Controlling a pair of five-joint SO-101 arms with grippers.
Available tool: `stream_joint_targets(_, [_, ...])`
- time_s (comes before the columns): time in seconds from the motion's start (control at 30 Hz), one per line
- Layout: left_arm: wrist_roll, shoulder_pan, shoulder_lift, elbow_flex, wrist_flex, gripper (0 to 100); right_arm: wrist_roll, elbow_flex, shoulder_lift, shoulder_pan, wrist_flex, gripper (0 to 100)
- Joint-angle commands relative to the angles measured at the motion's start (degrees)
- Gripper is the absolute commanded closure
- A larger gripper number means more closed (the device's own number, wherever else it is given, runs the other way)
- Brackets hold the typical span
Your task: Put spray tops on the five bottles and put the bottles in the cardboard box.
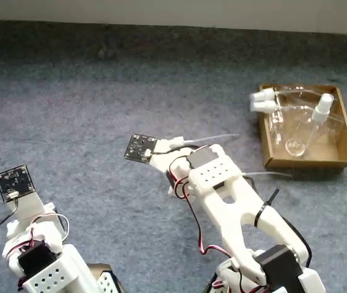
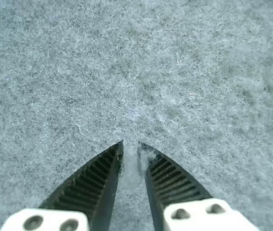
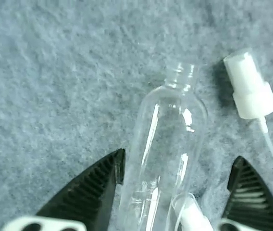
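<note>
Item: uncapped bottle [image 3: 175,110], clear, lying on its side on the grey felt surface [image 1: 100,110], neck pointing away from the right hand [image 3: 179,155]; that hand spread wide, one finger on each side of the bottle body, not yet touching it.
Item: spray top [image 3: 249,91], white, lying just beside the bottle's neck, its thin tube running back past one finger; a second white piece [image 3: 192,219], probably another top, rests against the bottle lower down.
Item: left hand [image 2: 131,144], fingers pressed almost together on nothing, over bare felt.
Item: cardboard box [image 1: 308,163], well apart from the loose bottle; capped bottles [image 1: 302,122] inside, at least three white tops showing.
Step judged: gripping a remaining bottle for capping; the next move calls for a square closure on the round body, keeping clear of the tube.
Room: open felt around both arms; the box sits near the surface's far side.
</note>
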Motion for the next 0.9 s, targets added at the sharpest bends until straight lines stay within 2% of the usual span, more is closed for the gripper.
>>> stream_joint_targets(0.0, [-0.44,1.27,-0.40,-0.22,-0.88,99,0.62,-3.65,1.27,-0.92,-1.19,68.1])
stream_joint_targets(0.2, [-0.44,1.36,-0.40,0.66,-1.14,99,-2.90,-12.53,12.70,-0.66,1.89,68.1])
stream_joint_targets(0.43, [-0.44,6.46,-0.40,3.38,-3.43,99,-2.73,-22.99,20.62,-0.92,8.22,68.1])
stream_joint_targets(0.57, [-0.44,6.46,-0.40,3.30,-3.34,99,-2.90,-25.01,25.36,-0.66,11.30,68.1])
stream_joint_targets(0.87, [-0.44,6.37,-0.40,3.30,-3.43,99,-3.34,-25.71,29.76,-0.66,11.03,68.1])
